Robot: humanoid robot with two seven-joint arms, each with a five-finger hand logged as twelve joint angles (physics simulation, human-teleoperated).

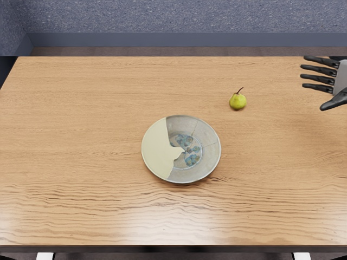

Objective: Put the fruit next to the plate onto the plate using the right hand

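head view of the workspace. the right hand (327, 80) enters at the picture's right edge, over the far right part of the wooden table (81, 97). only the hand shows, its arm being cut off by the edge. its dark fingers (317, 69) are stretched out and spread wide, pointing toward the picture's left, and they hold nothing. the pear (237, 101), yellow-green with a short brown stem on top, rests on the table ahead of the fingertips, well apart from them and slightly nearer the viewer than the hand. the plate (214, 157) lies further from the hand than the pear, beyond it and nearer the viewer, about mid-table. the pear sits near the plate's rim on the side facing the hand, not touching it. the plate is round and shallow, with a cream sector on the side away from the hand and a blue pattern at its centre.
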